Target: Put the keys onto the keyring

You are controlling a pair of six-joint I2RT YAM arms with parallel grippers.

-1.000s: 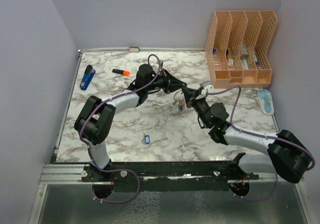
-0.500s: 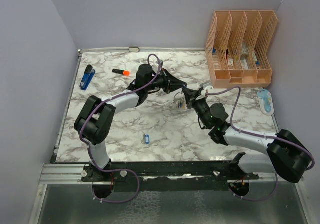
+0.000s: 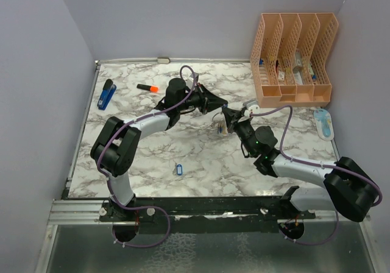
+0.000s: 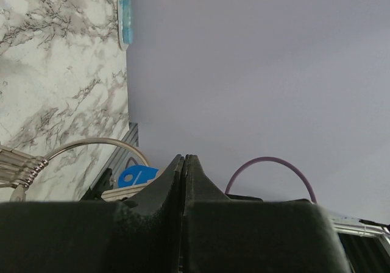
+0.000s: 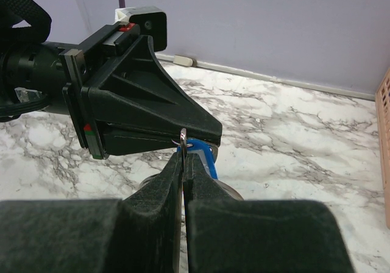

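Both arms meet above the marble-patterned table [image 3: 201,157], left of and nearer than the peach perforated plastic file organiser [image 3: 294,56].

Right gripper [image 5: 184,153]: clenched on a thin silver wire ring [image 5: 181,141], which stands edge-up out of the fingertips. This is judged to steady it for threading. A blue oblong plastic key tag [image 5: 202,154] hangs just behind.

Left gripper [image 4: 184,159]: fingers pressed together, tip just beside that tag; what it grips cannot be told.

A second blue-tagged key [image 3: 178,169] lies loose, well apart from the organiser, not yet threaded.
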